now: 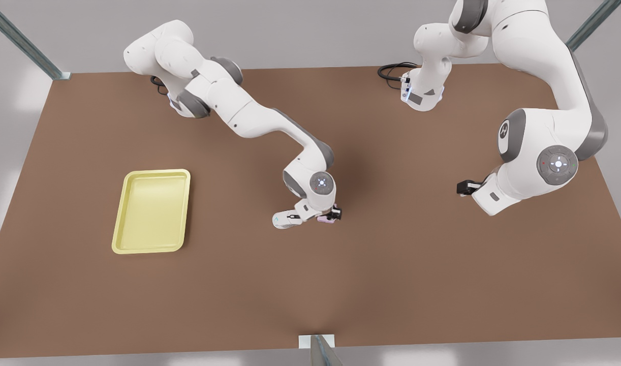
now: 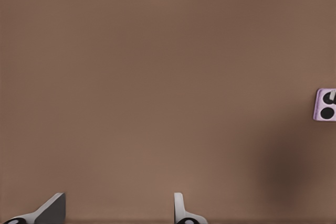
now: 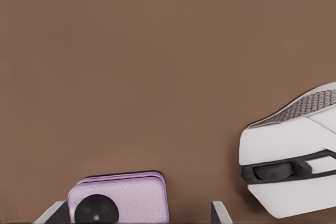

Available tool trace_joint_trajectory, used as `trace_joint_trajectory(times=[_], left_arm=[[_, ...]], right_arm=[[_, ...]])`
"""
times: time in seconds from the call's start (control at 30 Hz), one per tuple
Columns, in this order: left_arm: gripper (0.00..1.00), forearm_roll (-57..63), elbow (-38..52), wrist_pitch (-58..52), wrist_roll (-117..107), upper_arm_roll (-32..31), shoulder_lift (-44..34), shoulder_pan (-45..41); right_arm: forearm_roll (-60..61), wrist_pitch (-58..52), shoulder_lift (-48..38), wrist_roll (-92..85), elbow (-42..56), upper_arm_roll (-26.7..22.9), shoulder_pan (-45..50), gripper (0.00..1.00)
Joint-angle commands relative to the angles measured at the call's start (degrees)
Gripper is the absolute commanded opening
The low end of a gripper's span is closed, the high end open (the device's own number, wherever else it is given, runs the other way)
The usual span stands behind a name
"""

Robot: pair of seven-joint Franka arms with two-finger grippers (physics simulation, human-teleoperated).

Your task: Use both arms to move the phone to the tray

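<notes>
Brown table (image 1: 392, 264): tray (image 1: 152, 211), phone (image 1: 327, 219), mouse (image 1: 286, 219).

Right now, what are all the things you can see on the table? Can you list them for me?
table: one, brown, under everything
tray: one, pale yellow, toward the front view's left
phone: one, pale pink, mid-table between the right gripper's fingers
computer mouse: one, white, beside the phone
cables: two, black, coiled at the far edge
right gripper: one, black, open, down around the phone
left gripper: one, black, open, waiting toward the front view's right
</notes>
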Motion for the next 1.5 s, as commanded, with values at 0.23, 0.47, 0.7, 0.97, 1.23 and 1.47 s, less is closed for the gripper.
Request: trace_joint_trajectory(times=[0.23, 0.47, 0.7, 0.97, 1.23, 1.47], left_arm=[[1.00, 0.1, 0.0, 0.0, 0.4, 0.0, 0.0, 0.0], [1.00, 0.1, 0.0, 0.1, 0.5, 0.0, 0.0, 0.0], [1.00, 0.1, 0.0, 0.1, 0.5, 0.0, 0.0, 0.0], [1.00, 0.2, 0.0, 0.0, 0.5, 0.0, -0.1, 0.0], [1.00, 0.1, 0.0, 0.1, 0.6, 0.0, 0.0, 0.0], [1.00, 0.2, 0.1, 0.1, 0.6, 0.0, -0.1, 0.0]], right_arm=[[-1.5, 0.5, 0.4, -1.4, 0.1, 2.5, 0.8, 1.00], [-2.2, 2.3, 1.8, -2.7, -0.6, 2.5, 1.3, 1.00], [-2.0, 3.0, 2.4, -2.7, -0.6, 2.8, 1.6, 1.00], [-1.6, 3.0, 2.4, -3.2, -0.7, 2.7, 1.5, 0.93], [-1.5, 2.5, 2.2, -3.3, -0.6, 2.6, 1.4, 0.85], [-1.5, 2.6, 2.0, -3.2, -0.6, 2.6, 1.4, 0.83]])
